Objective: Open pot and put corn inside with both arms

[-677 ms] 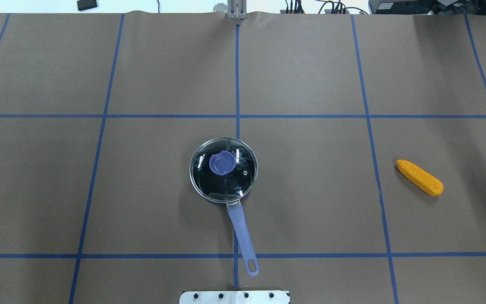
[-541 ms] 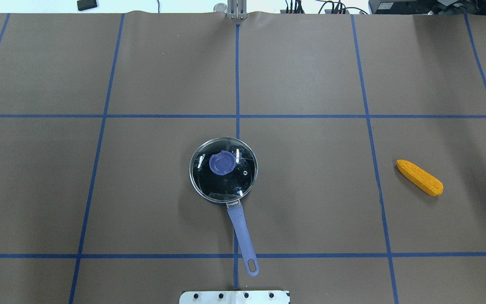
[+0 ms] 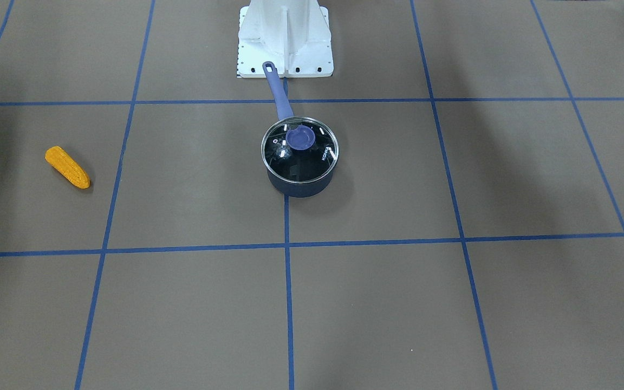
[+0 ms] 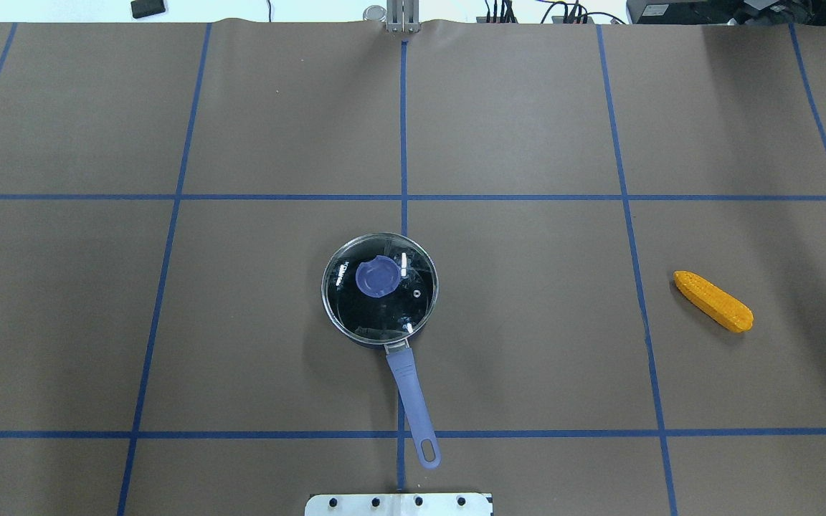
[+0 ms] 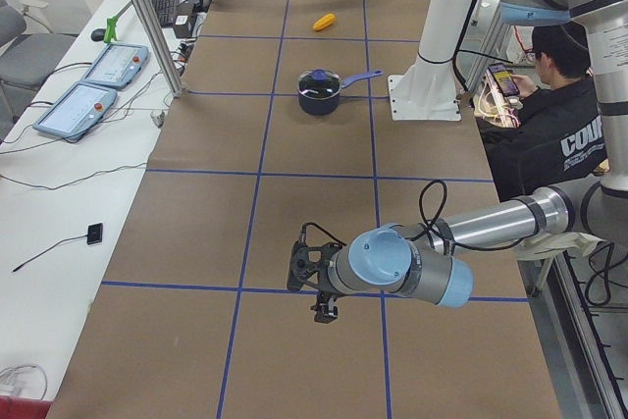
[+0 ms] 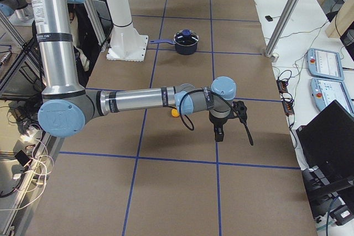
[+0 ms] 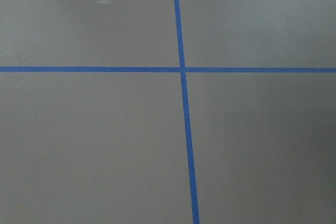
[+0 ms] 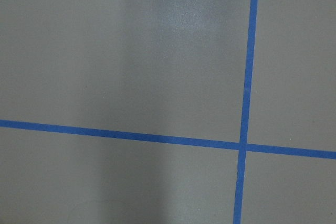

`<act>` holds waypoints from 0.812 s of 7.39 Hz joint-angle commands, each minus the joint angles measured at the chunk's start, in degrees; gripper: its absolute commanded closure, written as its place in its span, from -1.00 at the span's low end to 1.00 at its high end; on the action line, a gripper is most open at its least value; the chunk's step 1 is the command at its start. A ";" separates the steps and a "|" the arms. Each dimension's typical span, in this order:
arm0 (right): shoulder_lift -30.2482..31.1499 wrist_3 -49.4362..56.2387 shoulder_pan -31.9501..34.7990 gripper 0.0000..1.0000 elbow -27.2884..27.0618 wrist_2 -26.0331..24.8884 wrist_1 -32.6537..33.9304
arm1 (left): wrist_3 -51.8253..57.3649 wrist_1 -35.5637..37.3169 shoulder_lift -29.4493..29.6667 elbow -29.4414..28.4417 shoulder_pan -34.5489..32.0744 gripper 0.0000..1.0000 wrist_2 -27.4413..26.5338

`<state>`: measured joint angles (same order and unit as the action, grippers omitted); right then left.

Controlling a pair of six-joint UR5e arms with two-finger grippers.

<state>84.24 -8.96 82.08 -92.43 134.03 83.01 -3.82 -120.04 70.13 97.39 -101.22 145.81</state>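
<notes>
A dark blue pot (image 4: 380,290) with a glass lid and purple knob (image 4: 377,277) stands mid-table, lid on; its purple handle (image 4: 413,405) points toward the robot base. It also shows in the front view (image 3: 300,157). The orange-yellow corn (image 4: 713,300) lies on the table to the pot's right in the overhead view, on the left in the front view (image 3: 67,167). My left gripper (image 5: 316,288) shows only in the exterior left view, far from the pot. My right gripper (image 6: 220,131) shows in both exterior views, hanging past the corn (image 6: 175,112). Both are open.
The brown table cover carries a blue tape grid (image 4: 404,197). The white robot base (image 3: 285,38) stands just behind the pot's handle. An operator (image 5: 549,115) sits beside the table. Both wrist views show only the table cover and tape.
</notes>
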 commanded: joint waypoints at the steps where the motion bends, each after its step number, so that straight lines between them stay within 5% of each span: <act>1: 0.74 3.59 -2.44 -1.00 -0.47 0.61 -7.01 | -0.75 0.15 0.89 0.25 0.32 -0.96 0.00; 6: 1.45 2.90 -17.80 -1.00 -7.15 -0.17 -8.04 | -15.30 0.68 7.12 2.44 7.69 -0.96 -0.09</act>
<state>85.63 -5.64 68.44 -98.80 134.08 74.77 -14.24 -119.42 75.68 98.90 -96.02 145.72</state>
